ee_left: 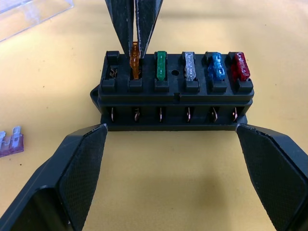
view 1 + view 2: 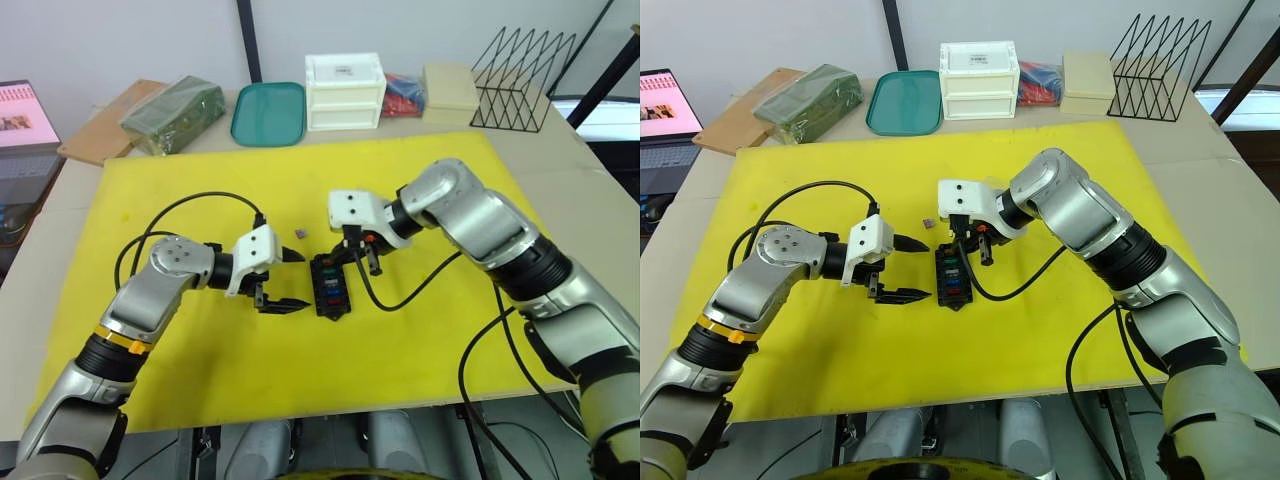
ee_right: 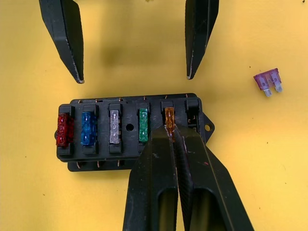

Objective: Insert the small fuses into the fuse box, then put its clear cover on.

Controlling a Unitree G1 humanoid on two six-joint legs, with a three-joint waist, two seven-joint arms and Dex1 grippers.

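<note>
Right wrist view: right gripper point(image 3: 169, 126) is pinching amber fuse point(image 3: 169, 117) in fuse box point(image 3: 130, 130) w/ red, blue, grey, green seated (one slot empty); left gripper point(image 1: 171, 144) is gaping wide.

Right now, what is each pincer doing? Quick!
Left pincer: open, holding nothing, facing the fuse box.
Right pincer: closed on the amber fuse, in its slot.

Black fuse box point(image 1: 175, 96) flat on yellow mat, 5 fuses seated in a row: red point(image 1: 239, 66), blue point(image 1: 215, 66), grey point(image 1: 190, 66), green point(image 1: 160, 65), amber point(image 1: 135, 61); end slot empty. Purple fuse point(image 3: 268, 83) loose nearby. Clear cover point(image 1: 29, 17) lies apart from box.
</note>
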